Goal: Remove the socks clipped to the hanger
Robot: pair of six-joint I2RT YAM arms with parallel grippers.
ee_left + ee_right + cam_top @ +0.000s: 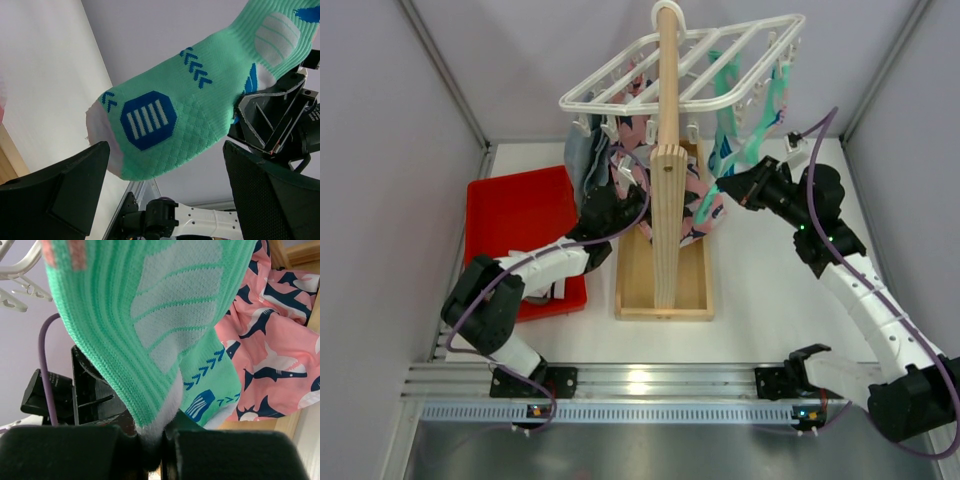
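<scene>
The white grid hanger [690, 65] hangs at the top of the wooden post. A teal-green sock [732, 135] with blue marks hangs from clips on its right side. My right gripper [722, 189] is shut on the sock's white heel edge; in the right wrist view the sock [150, 315] is pinched between the fingertips [152, 452]. My left gripper [620, 200] is under the hanger, reaching behind the post. It is open and empty [167, 200], with the sock's toe end [165, 120] just above the gap between its fingers [60, 192].
The tall wooden post [667, 150] stands in a wooden box base [665, 285] between the arms. A pink cloth with navy print [270, 340] hangs behind the sock. A blue-grey cloth [582, 160] hangs at the left. A red tray [515, 215] lies at the left.
</scene>
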